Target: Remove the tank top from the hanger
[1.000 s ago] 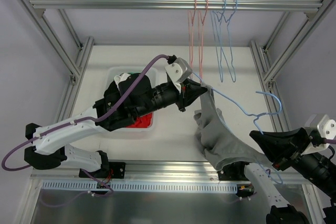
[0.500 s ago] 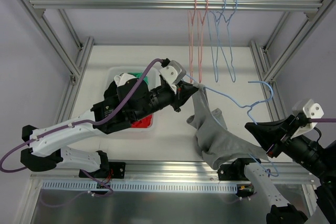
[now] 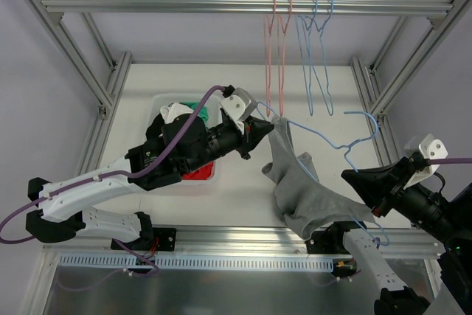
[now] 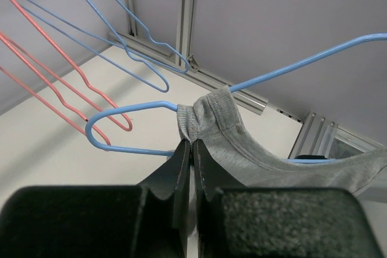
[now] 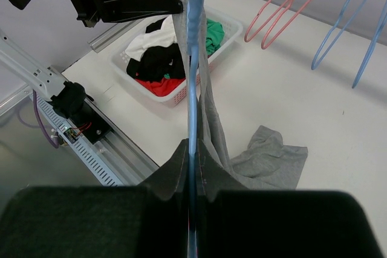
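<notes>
The left gripper [image 4: 192,144] is pressed shut on a strap of the gray tank top [image 3: 306,193], pinching the ribbed band just below the rounded end of the blue hanger [image 5: 193,58]. That strap is bunched over the end of the wire. The right gripper [image 5: 192,149] is clamped on the hanger's wire at the other end, with gray cloth right beside its fingers.

The hanger is held in the air between the two arms, above the right half of the table [image 3: 184,204]. The tank top hangs from it, and its lower part lies crumpled on the table.

A white basket [image 5: 172,98] of mixed clothes sits on the left side of the table. Pink hangers [image 3: 277,49] and more blue ones [image 3: 317,64] hang from the rail [image 3: 184,5] at the back.
</notes>
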`<state>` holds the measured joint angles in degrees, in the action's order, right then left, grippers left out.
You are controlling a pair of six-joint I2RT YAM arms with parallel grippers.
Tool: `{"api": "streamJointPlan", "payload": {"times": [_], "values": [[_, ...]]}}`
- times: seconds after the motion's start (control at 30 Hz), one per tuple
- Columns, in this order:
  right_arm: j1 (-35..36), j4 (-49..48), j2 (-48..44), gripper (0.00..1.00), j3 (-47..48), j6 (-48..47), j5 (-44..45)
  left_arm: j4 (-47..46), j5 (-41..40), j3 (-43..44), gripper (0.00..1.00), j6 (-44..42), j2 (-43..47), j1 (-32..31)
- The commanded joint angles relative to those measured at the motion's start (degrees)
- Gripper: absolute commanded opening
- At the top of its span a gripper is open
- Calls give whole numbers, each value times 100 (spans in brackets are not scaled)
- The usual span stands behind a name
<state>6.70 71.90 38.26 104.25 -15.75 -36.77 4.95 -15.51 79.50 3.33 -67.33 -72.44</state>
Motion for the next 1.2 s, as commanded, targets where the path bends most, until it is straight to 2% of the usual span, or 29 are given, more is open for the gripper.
{"api": "streamJointPlan", "payload": {"times": [0.0,0.1,0.13,0.23,0.27,0.3,0.37,0.5,0.6,0.67,0.77,0.8,0.83,0.9,0.93,0.97,1.0,1.07,1.13,1.17], "values": [[33,-431,67,0,-9,-16,-111,-310,-49,21,0,9,18,-59],[24,-422,33,0,-123,-77,-67,-328,-582,-31,0,166,70,-59],[33,-422,15,0,-185,-138,-93,-328,-1359,-49,0,263,106,-68],[33,-422,-160,0,-589,-288,-277,-337,-2725,-233,0,641,395,-59],[33,-422,-335,0,-712,-454,-391,-363,-3408,-382,0,755,596,-59],[25,-422,-441,0,-835,-542,-444,-355,-3693,-444,0,791,711,-59],[51,-422,-678,0,-1108,-797,-716,-372,-4107,-620,0,809,1018,-59],[200,-501,-864,0,-1144,-1141,-1375,-372,-4285,-901,0,844,1459,-50],[209,-1088,-1101,0,-1195,-966,-1411,-372,-3654,-1156,0,871,1758,-50],[209,-2036,-1285,0,-1519,-703,-1350,-372,-3250,-1323,0,880,1907,-51],[209,-3293,-1558,0,-1880,-97,-500,-468,-1785,-1525,0,600,2074,-50],[209,-4053,-1619,0,-1986,357,-1,-469,-667,-1569,0,529,2092,-50],[209,-4574,-1637,0,-2152,710,178,-469,-29,-1700,0,450,2092,-59],[209,-6022,-1725,0,-3082,1649,599,-714,1184,-1920,0,379,2031,-59],[209,-7918,-1752,0,-3477,2689,862,-837,2078,-2260,0,431,1996,-68],[209,-8963,-1726,0,-3855,3126,1065,-1160,2348,-2455,0,579,1874,-59],[209,-10610,-1665,0,-4468,3452,1345,-1302,2507,-2657,0,676,1786,-59],[209,-11493,-1445,0,-4746,3728,2391,-1522,2265,-3185,0,1044,1497,-68],[209,-11820,-1392,0,-4887,3405,3181,-1909,1991,-3685,0,1239,1329,-59],[209,-11735,-1374,0,-4861,2942,3307,-1980,1607,-3783,0,1457,1206,-59]]}}
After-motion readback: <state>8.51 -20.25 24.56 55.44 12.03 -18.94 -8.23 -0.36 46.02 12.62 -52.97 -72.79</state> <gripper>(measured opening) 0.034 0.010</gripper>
